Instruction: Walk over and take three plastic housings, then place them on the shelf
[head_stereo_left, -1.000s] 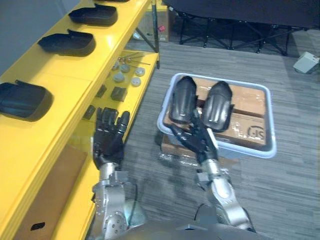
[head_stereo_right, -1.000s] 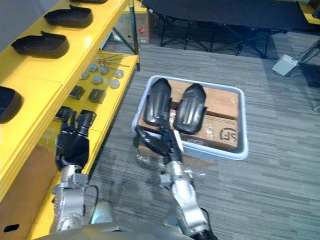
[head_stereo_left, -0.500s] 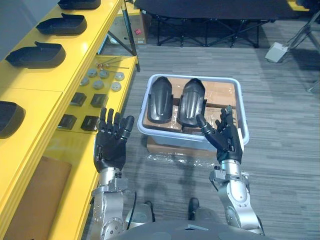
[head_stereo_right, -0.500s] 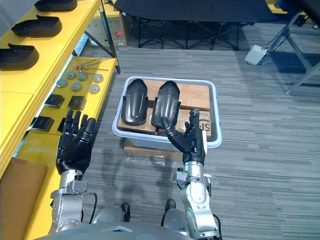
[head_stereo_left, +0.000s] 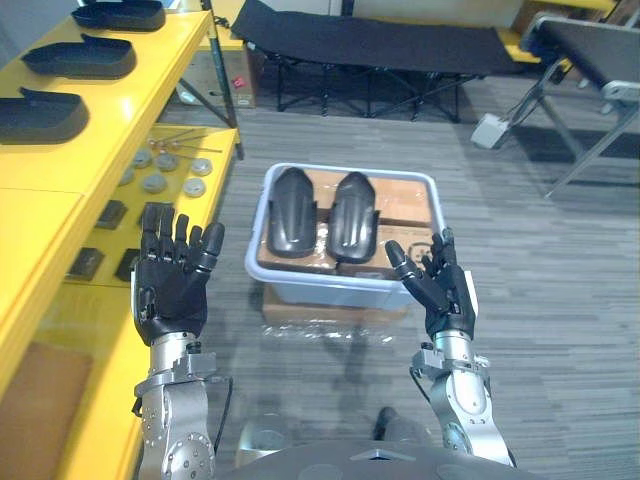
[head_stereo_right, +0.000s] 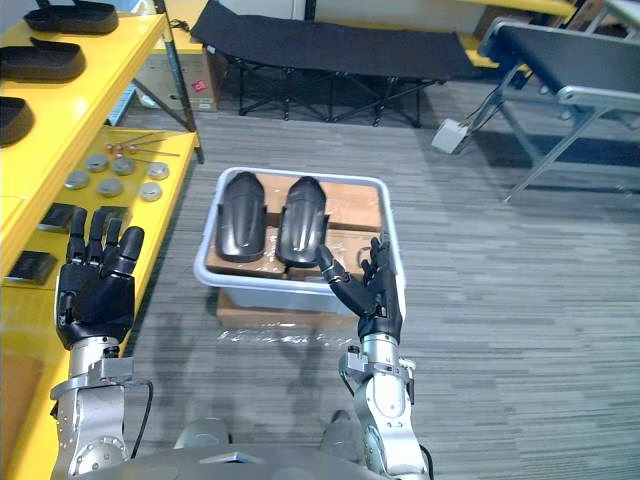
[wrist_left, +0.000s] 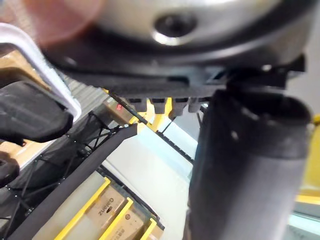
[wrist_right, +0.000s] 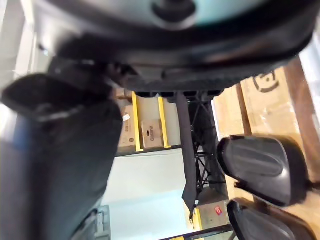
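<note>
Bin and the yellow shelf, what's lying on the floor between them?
Nothing: bare grey carpet separates the bin from the yellow shelf, as the left eye view shows.

Grey bin (head_stereo_left: 330, 290) on cardboard box (head_stereo_left: 300, 308), carpet floor (head_stereo_left: 560, 300). Black cot (head_stereo_left: 370, 45) beyond bin. White box (head_stereo_left: 490, 130) near cot. Metal discs (head_stereo_right: 110, 187) left of bin.

Cut off by upper edge: topmost housing (head_stereo_left: 118, 12) on shelf (head_stereo_left: 40, 170). Too small to identify: round parts (head_stereo_left: 165, 160) on lower shelf (head_stereo_left: 222, 150). Behind right hand (head_stereo_left: 440, 295): near corner of bin (head_stereo_left: 300, 285).
</note>
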